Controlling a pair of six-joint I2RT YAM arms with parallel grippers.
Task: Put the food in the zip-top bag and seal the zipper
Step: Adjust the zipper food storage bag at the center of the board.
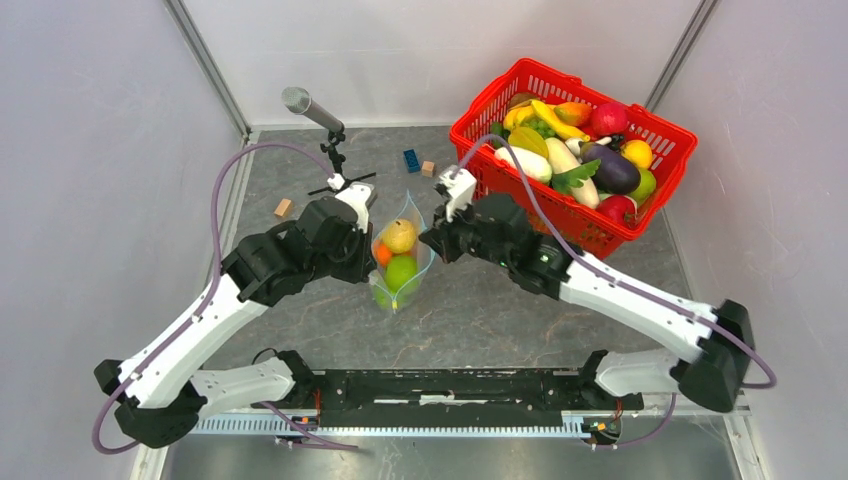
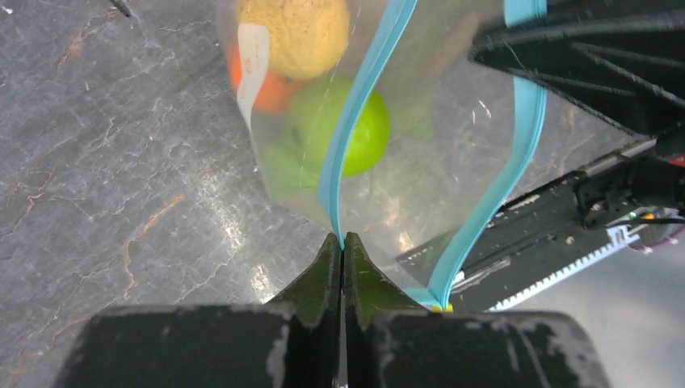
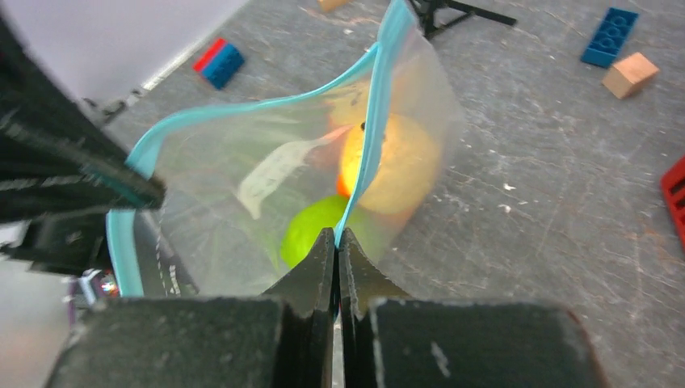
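The clear zip-top bag (image 1: 411, 281) stands in the middle of the table with its mouth open. Inside are a yellow pear (image 1: 399, 236), an orange (image 1: 382, 254) and green round fruits (image 1: 401, 272). My left gripper (image 1: 368, 250) is shut on the light blue zipper strip (image 2: 363, 97) at the bag's left lip. My right gripper (image 1: 432, 243) is shut on the zipper strip (image 3: 367, 137) at the right lip. The two strips stand apart. The left wrist view shows the pear (image 2: 295, 32), the orange (image 2: 271, 93) and a green fruit (image 2: 359, 133). The white label strip (image 3: 271, 174) shows through the plastic.
A red mesh basket (image 1: 560, 228) full of toy fruit and vegetables stands at the back right, close to my right arm. A microphone (image 1: 310, 108) on a small tripod stands behind the bag. A blue brick (image 1: 411, 160) and wooden blocks (image 1: 283, 207) lie at the back.
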